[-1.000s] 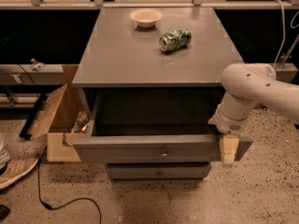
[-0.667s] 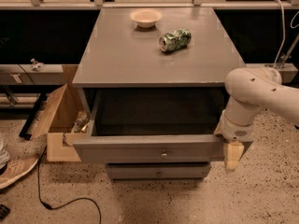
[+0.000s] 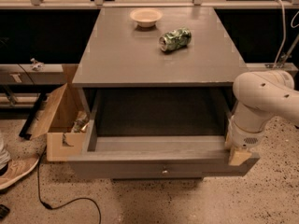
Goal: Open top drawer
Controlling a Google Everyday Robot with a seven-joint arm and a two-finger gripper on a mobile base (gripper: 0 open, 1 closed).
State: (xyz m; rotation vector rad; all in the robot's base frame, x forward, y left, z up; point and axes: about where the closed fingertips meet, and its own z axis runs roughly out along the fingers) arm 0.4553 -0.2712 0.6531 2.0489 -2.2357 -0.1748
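Observation:
The top drawer is a wide grey drawer pulled well out of the grey cabinet, its inside showing bare. A small round brass knob sits at the middle of its flat front. My gripper hangs from the white arm at the drawer's right front corner, its tan fingertips against the top edge of the front panel. It is far to the right of the knob. The lower drawers are hidden under the open one.
A cream bowl and a lying green can rest on the cabinet top. An open cardboard box stands on the floor at the left. A black cable and a shoe lie on the speckled floor.
The gripper has shifted slightly right and down along the drawer's right front corner. The drawer is pulled further out.

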